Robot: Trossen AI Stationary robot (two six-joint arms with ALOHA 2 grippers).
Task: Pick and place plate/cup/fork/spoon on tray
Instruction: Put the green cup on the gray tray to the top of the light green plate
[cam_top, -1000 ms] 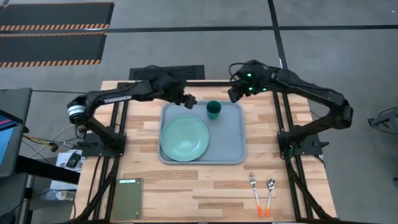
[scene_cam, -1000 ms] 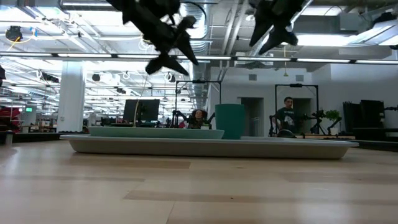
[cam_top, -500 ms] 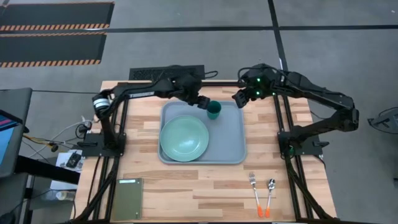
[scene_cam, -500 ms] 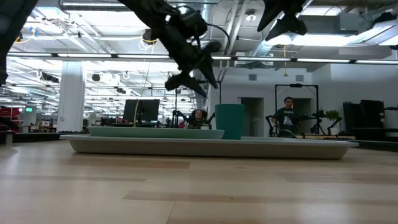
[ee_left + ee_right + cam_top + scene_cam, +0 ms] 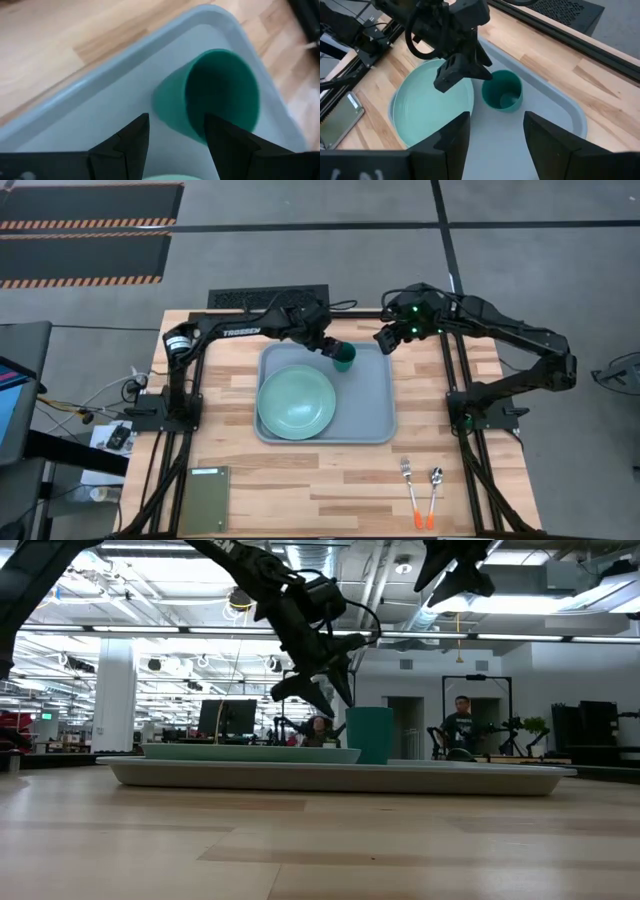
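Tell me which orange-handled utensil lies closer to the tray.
The fork, with tines; it lies on the tray side of the round-bowled spoon.

From my station the tabletop [image 5: 300, 470] reads as pale wood planks with visible grain, smooth with a soft sheen in the low view. The tray [image 5: 375, 405] looks like matt blue-grey plastic. On it, the plate [image 5: 296, 402] has a smooth, faintly glossy mint surface, and the cup [image 5: 215, 95] looks like smooth teal plastic, satin rather than shiny. The fork [image 5: 407, 472] and spoon [image 5: 436, 477] show bright metal heads on orange handles that look plastic. The olive rectangle [image 5: 208, 499] looks flat and dull. Both arms wear matt black casings.
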